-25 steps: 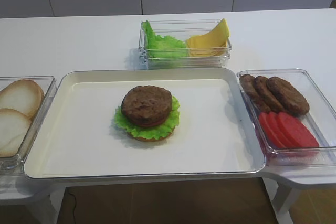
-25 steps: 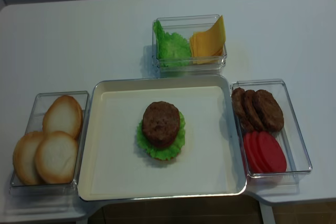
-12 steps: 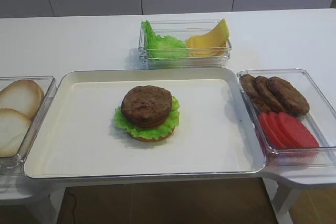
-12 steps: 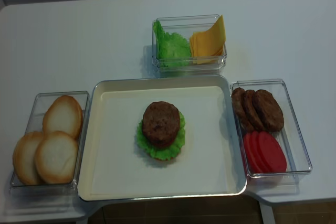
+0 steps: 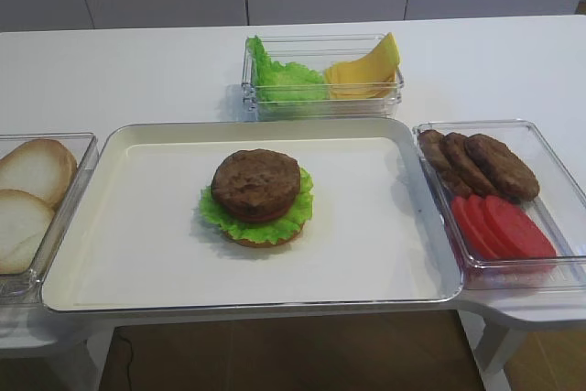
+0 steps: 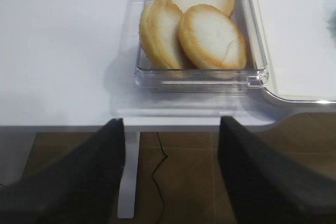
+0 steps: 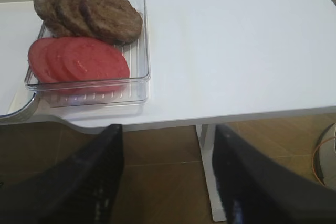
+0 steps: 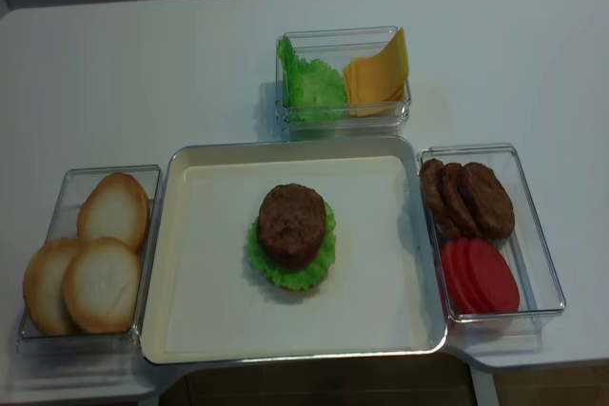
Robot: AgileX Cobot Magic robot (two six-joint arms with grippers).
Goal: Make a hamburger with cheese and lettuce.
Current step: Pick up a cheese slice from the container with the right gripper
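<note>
Hamburger sits mid-tray: tan bun base, frilly green leaf, red slice, brown patty on top. Cheese and lettuce lie in the far bin. Right gripper and left gripper both stand apart, empty.

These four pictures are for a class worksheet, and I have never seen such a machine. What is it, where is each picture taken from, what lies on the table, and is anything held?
It is a robot with two arms. Two pictures look down on the table from above; two come from cameras on the wrists. In the middle, a tray carries the hamburger, with its patty on top. Behind it, a clear box holds the lettuce and the cheese. Bun halves lie left, patties and red slices right. The dark shapes in the wrist views are the right gripper and the left gripper; their fingers are spread, holding nothing.
</note>
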